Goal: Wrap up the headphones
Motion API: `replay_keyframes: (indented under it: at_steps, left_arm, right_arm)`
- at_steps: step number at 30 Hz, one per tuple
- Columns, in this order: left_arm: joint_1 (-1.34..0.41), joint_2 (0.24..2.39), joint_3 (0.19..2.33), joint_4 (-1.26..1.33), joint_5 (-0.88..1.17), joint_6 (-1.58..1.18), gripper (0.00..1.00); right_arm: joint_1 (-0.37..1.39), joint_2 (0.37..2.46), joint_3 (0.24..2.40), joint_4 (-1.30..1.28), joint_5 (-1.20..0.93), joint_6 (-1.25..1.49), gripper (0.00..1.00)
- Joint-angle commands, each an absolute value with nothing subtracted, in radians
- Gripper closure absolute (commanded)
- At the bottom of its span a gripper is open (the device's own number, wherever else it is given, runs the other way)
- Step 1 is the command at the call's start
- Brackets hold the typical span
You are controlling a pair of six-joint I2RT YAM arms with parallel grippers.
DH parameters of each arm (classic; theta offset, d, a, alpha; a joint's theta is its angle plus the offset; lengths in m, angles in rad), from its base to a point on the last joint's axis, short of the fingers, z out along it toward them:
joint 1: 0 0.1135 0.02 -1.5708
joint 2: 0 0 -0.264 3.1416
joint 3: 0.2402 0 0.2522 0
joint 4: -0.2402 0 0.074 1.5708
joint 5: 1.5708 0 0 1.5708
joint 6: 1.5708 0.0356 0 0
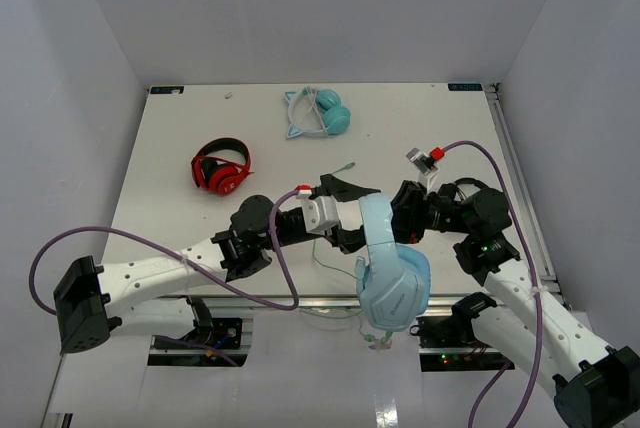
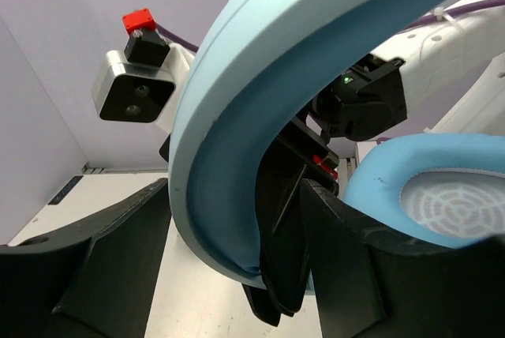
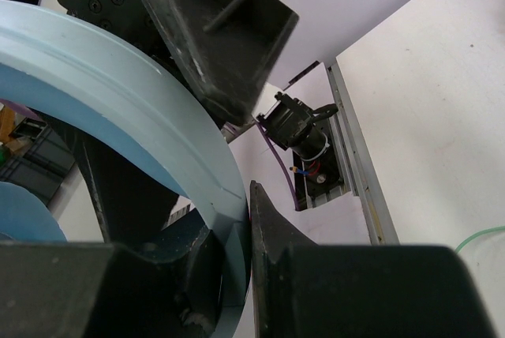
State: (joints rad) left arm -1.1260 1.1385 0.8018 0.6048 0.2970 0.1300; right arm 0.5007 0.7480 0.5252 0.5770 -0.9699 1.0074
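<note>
The light-blue headphones (image 1: 395, 283) hang in the air over the table's near edge, ear cups toward the near side and headband (image 1: 375, 216) toward the back. My right gripper (image 1: 402, 216) is shut on the headband; in the right wrist view its fingers (image 3: 264, 235) pinch the blue band (image 3: 158, 117). My left gripper (image 1: 350, 226) comes in from the left and straddles the same band (image 2: 229, 117). It is open, with a gap between its left finger (image 2: 102, 267) and the band. A padded cup (image 2: 442, 188) shows at the right. The thin pale-green cable (image 1: 322, 253) trails onto the table.
A red-and-black pair of headphones (image 1: 221, 168) lies at the left middle of the table. A teal pair with a white cat-ear band (image 1: 320, 113) lies at the back centre. The table's metal rail (image 1: 520, 178) runs along the right edge.
</note>
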Motion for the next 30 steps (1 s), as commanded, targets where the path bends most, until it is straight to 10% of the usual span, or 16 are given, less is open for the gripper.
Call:
replay_keyframes:
  at_steps: [1, 15, 23, 30]
  left_arm:
    - [-1.134, 1.133, 0.845, 0.665, 0.288, 0.117, 0.26]
    - [-1.14, 1.118, 0.844, 0.679, 0.337, 0.125, 0.35]
    - [-1.144, 1.156, 0.856, 0.675, 0.382, 0.124, 0.81]
    - [-1.144, 1.12, 0.846, 0.502, 0.18, 0.117, 1.0]
  right_arm:
    - [0.509, 0.73, 0.532, 0.595, -0.957, 1.021, 0.92]
    - [0.509, 0.734, 0.526, 0.568, -0.965, 1.015, 0.92]
    - [0.509, 0.751, 0.526, 0.565, -0.969, 1.014, 0.92]
    - [0.509, 0.756, 0.623, 0.32, -0.853, 0.827, 0.37]
